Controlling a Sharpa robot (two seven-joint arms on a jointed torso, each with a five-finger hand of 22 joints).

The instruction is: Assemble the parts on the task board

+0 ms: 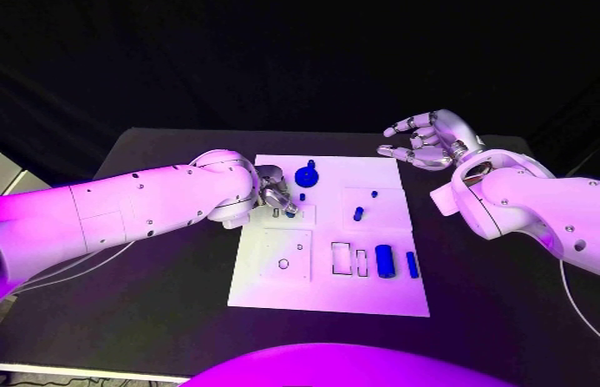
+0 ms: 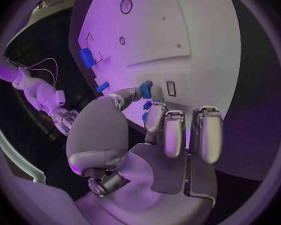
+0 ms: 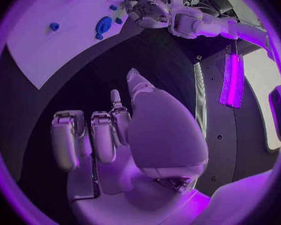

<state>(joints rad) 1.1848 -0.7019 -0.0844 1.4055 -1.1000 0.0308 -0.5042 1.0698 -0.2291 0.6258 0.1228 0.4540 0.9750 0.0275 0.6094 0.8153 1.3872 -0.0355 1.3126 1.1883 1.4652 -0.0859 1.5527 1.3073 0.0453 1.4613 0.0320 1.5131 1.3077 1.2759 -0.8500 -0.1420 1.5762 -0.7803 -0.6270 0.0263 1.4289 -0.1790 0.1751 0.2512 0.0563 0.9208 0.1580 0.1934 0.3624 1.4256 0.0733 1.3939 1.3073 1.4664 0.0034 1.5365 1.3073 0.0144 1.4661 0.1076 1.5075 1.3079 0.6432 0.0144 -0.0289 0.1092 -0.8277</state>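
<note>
The white task board (image 1: 328, 287) lies in the middle of the black table. My left hand (image 1: 275, 194) hovers low over its near-left upper area; in the left wrist view its thumb and a finger (image 2: 155, 119) pinch a small blue part (image 2: 145, 90) beside a rectangular slot. A round blue part (image 1: 306, 176) stands just beyond that hand. Small blue pegs (image 1: 358, 213) stand mid-board. A blue block (image 1: 385, 260) and a thin blue bar (image 1: 412, 265) sit lower right. My right hand (image 1: 429, 141) hangs off the board's far right corner, fingers apart and holding nothing.
The board has outlined recesses (image 1: 340, 259) beside the blue block and a small hole (image 1: 283, 264) at lower left. Bare black table (image 1: 500, 291) stretches to the right of the board, and to the left under my left arm.
</note>
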